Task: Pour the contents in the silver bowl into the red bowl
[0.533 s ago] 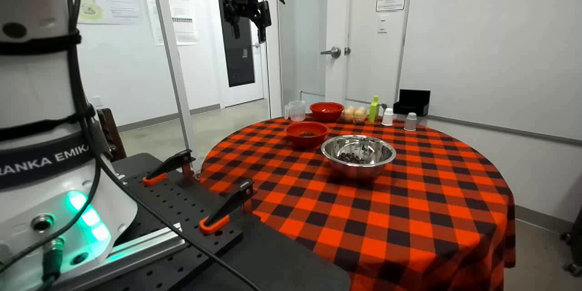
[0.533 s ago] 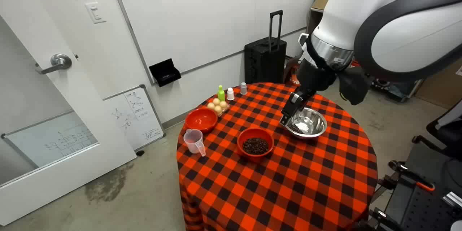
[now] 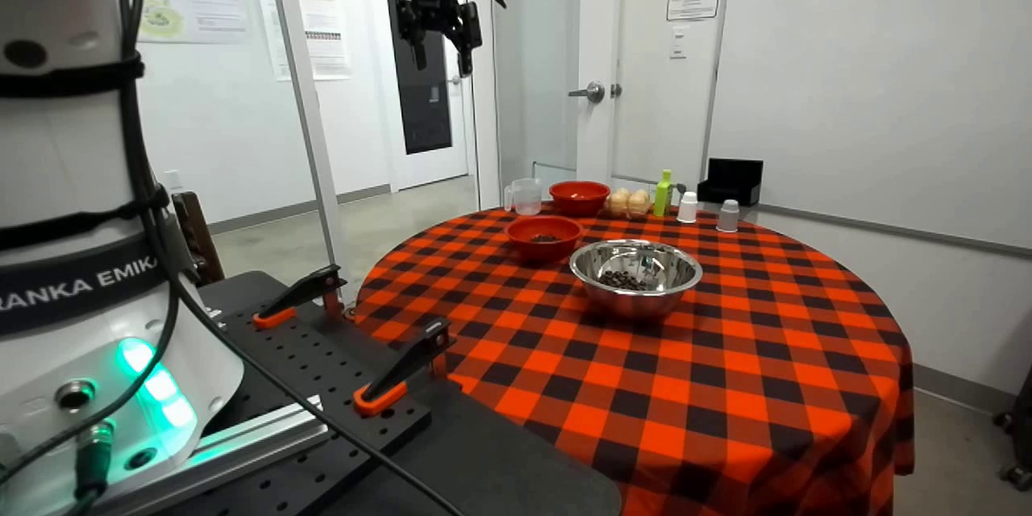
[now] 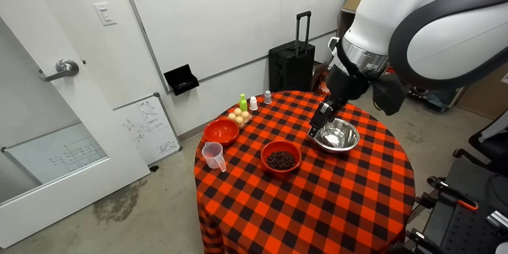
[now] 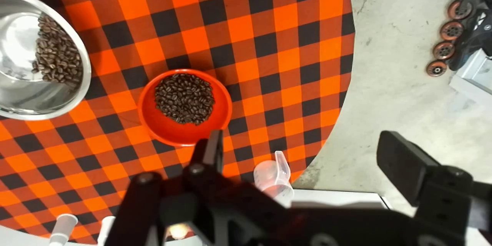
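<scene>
While the arm (image 4: 377,27) hangs its released end effector (image 3: 442,67) much higher than the counter (image 3: 766,371), fingers (image 3: 465,61) parted toward six o'clock, the silver bowl (image 4: 344,137) faces ten; from the red bowl (image 4: 278,147) in an exterior view, it sits at two, a clear jug (image 4: 213,154) at nine. Both bowls hold dark beans (image 5: 184,98).

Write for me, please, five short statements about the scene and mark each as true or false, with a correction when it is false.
1. Dark beans lie in the silver bowl. True.
2. The gripper grips the silver bowl by its rim. False: it is open, higher up, and holds nothing.
3. The red bowl nearer to the silver bowl also has beans. True.
4. The measuring cup stands inside the other red bowl. False: it stands beside that bowl, on the checked cloth.
5. The green bottle stands upright. True.
</scene>
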Robot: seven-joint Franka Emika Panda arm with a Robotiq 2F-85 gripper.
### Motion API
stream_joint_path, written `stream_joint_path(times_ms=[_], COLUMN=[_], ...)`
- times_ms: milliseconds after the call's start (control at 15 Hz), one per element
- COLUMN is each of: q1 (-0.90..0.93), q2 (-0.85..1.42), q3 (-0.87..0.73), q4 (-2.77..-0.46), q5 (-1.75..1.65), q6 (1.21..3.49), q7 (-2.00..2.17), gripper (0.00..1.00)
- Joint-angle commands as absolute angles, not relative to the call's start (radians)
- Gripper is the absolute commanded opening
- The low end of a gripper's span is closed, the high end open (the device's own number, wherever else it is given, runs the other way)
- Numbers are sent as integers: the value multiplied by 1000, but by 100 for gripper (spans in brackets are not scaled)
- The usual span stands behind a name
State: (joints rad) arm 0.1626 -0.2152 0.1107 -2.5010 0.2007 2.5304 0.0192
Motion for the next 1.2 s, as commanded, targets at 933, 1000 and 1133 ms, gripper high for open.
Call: stream_joint_path(times_ms=[933, 1000, 1133], q1=[-63, -84, -130], q2=[148, 154, 171], q3=[-60, -68, -71], q4=[-2300, -2312, -2333], q5=[107, 129, 203], q6=[2614, 2627, 2655], q7=[-80, -103, -163], gripper=[100, 100, 100])
